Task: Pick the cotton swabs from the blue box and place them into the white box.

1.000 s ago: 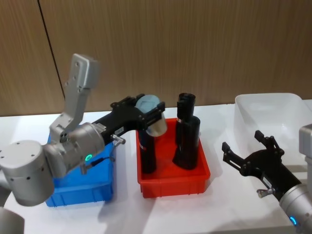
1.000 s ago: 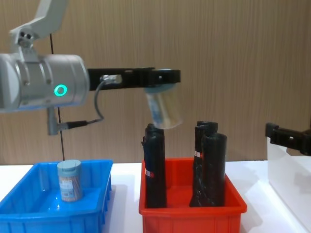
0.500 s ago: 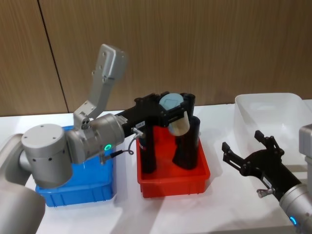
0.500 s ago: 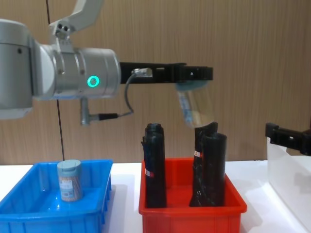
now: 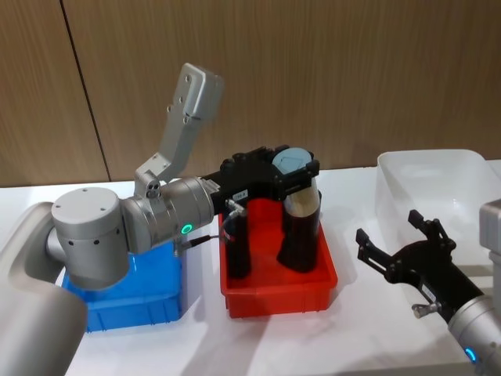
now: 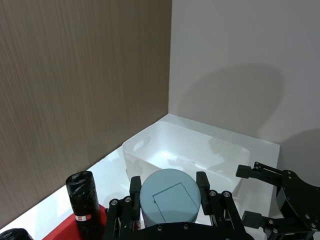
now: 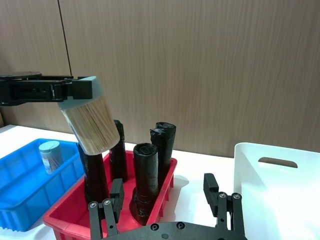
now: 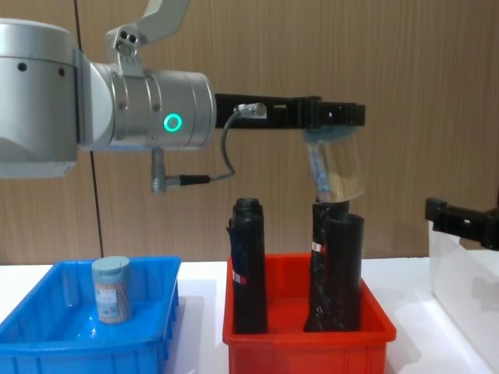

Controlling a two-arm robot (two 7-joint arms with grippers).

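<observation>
Blue box [image 8: 78, 354], near left on the worktop [image 5: 368, 313], held one swab jar [image 8: 111, 290], upright and untouched. That one was left to do. Right hand [image 5: 388, 227] sat parked low at near right, fingers spread wide, holding nothing. Further in, the red bin [image 5: 278, 301] with black rolls [image 8: 249, 265] stood between the two boxes. Left hand [image 5: 293, 174] was up above the red bin's far rolls, closed on the lid end of a carried swab jar [image 8: 339, 167]. The jar hung tilted below the fingers, its base just above a roll top; contact couldn't be told. White box [image 5: 430, 184] at far right looked bare inside from the left wrist view. Judgement: first transfer roughly midway, nothing delivered yet. Remaining: carry across, release into the white box, then fetch the jar in the blue box.
</observation>
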